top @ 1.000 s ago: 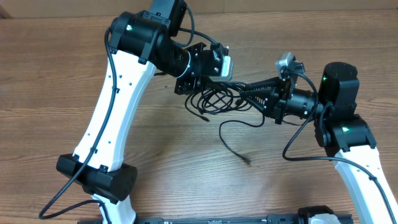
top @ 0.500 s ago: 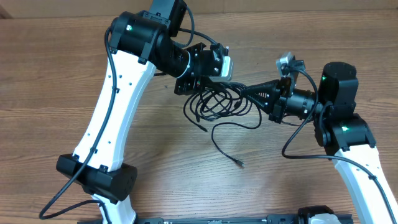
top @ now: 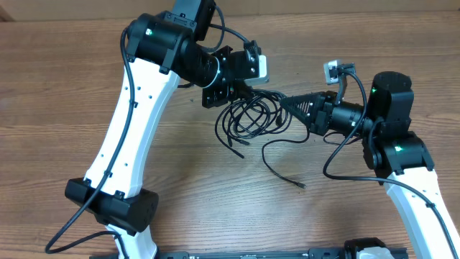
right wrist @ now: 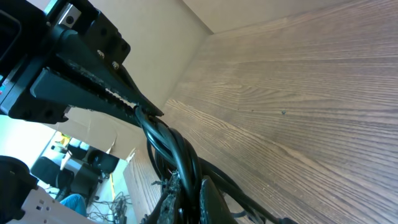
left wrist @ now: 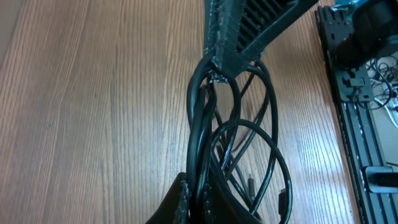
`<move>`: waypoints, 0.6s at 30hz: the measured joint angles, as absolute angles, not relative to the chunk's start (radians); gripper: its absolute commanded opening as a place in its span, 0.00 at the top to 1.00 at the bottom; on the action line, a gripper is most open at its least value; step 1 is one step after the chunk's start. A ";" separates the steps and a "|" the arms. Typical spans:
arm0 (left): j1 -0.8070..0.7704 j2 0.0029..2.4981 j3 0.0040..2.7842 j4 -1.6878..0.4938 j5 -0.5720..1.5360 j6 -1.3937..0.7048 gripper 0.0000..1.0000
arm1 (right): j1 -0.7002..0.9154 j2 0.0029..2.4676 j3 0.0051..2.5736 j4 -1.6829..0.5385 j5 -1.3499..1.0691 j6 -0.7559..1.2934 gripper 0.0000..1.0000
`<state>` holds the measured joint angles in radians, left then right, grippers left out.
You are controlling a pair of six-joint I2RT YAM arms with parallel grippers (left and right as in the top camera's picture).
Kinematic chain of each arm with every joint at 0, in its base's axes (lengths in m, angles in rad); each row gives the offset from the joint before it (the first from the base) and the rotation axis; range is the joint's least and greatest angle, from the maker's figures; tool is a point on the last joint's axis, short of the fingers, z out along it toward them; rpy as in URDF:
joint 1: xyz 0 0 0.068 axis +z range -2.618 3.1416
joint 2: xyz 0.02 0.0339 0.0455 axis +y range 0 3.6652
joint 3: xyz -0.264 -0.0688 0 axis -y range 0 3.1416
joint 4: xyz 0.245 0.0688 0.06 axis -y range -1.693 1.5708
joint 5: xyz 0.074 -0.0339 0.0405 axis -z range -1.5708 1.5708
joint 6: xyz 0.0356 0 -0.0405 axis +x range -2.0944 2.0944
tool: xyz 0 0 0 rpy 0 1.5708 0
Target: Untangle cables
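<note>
The cables point(top: 251, 119) are a tangle of thin black loops hanging between both grippers well above the wooden table. My left gripper point(top: 246, 92) is shut on the strands at the bundle's upper left; in the left wrist view the cords point(left wrist: 200, 155) hang down from between its fingertips point(left wrist: 198, 186). My right gripper point(top: 284, 103) is shut on the same strands from the right, with the cords point(right wrist: 180, 149) pinched between its tips point(right wrist: 189, 180). Only a short stretch of twisted cord separates the two grips. One loose end trails to a plug point(top: 300, 185) dangling above the table.
The wooden table point(top: 57, 108) spreads around the bundle. The white left arm point(top: 133, 108) crosses the table's left half and the right arm's base link point(top: 402, 158) stands at the right. A black rail point(left wrist: 351, 124) with its own wires runs along the table edge.
My right gripper has closed on the cables beside the left gripper's grip. The loose trailing end has swung right across the table. The left wrist has turned slightly.
</note>
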<state>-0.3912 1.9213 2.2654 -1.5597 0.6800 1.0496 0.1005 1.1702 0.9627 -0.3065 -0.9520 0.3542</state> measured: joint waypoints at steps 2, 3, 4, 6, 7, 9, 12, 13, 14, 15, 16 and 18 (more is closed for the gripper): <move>-0.385 1.921 2.265 -1.553 0.675 1.008 0.96 | 0.101 1.170 0.963 -0.307 -0.946 0.360 0.96; -0.381 1.921 2.265 -1.547 0.673 0.991 0.96 | 0.101 1.170 0.963 -0.306 -0.944 0.362 0.96; -0.374 1.921 2.265 -1.542 0.672 0.964 0.96 | 0.101 1.170 0.963 -0.306 -0.939 0.364 0.96; -0.363 1.921 2.265 -1.536 0.667 0.922 0.96 | 0.101 1.170 0.963 -0.306 -0.935 0.366 0.96; -0.358 1.921 2.265 -1.529 0.664 0.899 0.96 | 0.101 1.170 0.963 -0.306 -0.934 0.366 0.96; -0.337 1.921 2.265 -1.520 0.657 0.842 0.96 | 0.101 1.170 0.963 -0.306 -0.928 0.366 0.96; -0.306 1.921 2.265 -1.518 0.667 0.804 0.95 | 0.101 1.170 0.963 -0.306 -0.927 0.367 0.96; -0.298 1.921 2.265 -1.518 0.677 0.797 0.95 | 0.101 1.170 0.963 -0.306 -0.926 0.366 0.96; -0.290 1.921 2.265 -1.517 0.689 0.791 0.96 | 0.101 1.170 0.963 -0.306 -0.926 0.366 0.96; -0.280 1.921 2.265 -1.511 0.712 0.786 0.96 | 0.101 1.170 0.963 -0.307 -0.927 0.366 0.96; -0.273 1.921 2.265 -1.508 0.738 0.783 0.95 | 0.101 1.170 0.963 -0.311 -0.924 0.366 0.96; -0.265 1.921 2.265 -1.498 0.778 0.783 0.95 | 0.101 1.170 0.963 -0.338 -0.913 0.366 0.96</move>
<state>-0.2653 1.9213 2.2654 -1.4979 0.7784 0.7826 0.1005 1.1702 0.9627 -0.3378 -0.9134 0.3660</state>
